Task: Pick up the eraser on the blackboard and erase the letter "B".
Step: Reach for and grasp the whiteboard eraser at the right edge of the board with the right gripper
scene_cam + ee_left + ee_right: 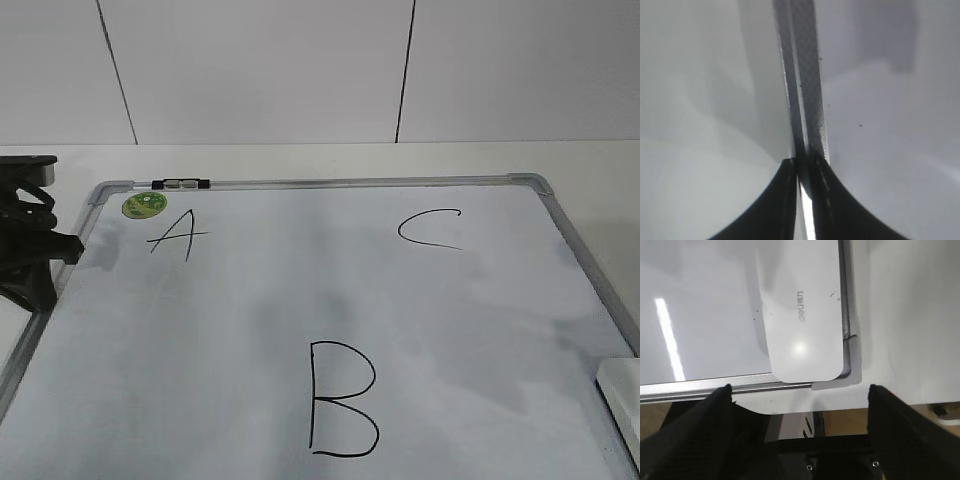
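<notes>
**White eraser sitting untouched in the board's corner, both grippers empty**

White plastic eraser [802, 315] is lying flat on the blackboard [480, 320], tucked into a rounded corner right against the grey frame. In the exterior view only a sliver of it is showing at the right edge [622, 395]. Grey lettering on its top face is reading clearly in the right wrist view.

The letter "B" [342, 400] is sitting near the bottom middle of the board, unerased, well apart from the eraser. Smaller "A" [177, 236] is sitting upper left, just below a round green sticker [144, 205]; "C" [430, 229] is sitting upper right. Black-and-silver clip [181, 184] is sitting on the far frame edge.

Right gripper [800, 392] is hovering off the board's edge with fingers spread wide, holding nothing, eraser lying just beyond them.

Left gripper [805, 165] is parking over the board's left frame, fingers nearly touching, nothing between them.
</notes>
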Controlling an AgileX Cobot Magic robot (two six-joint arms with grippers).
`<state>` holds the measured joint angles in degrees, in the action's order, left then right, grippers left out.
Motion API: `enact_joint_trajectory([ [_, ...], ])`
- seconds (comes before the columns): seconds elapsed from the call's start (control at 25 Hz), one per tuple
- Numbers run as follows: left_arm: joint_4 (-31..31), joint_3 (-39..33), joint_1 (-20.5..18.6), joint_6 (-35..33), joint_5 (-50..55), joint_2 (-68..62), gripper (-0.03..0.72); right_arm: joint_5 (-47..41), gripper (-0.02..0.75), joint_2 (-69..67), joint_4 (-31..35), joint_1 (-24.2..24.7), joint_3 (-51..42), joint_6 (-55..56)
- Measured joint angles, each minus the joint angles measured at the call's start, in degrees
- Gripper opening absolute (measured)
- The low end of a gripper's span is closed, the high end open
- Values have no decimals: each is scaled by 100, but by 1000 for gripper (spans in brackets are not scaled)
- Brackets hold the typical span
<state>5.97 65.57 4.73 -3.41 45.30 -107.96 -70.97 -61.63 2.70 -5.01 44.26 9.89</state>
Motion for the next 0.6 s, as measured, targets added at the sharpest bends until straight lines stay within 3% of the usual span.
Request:
enact_joint_trajectory([
  [0.4, 9, 0, 0, 0, 0, 0, 53, 99, 597, -911, -477, 0, 98, -75],
  [0.6, 9, 0, 0, 0, 0, 0, 53, 103, 651, -941, -514, 0, 133, -191],
])
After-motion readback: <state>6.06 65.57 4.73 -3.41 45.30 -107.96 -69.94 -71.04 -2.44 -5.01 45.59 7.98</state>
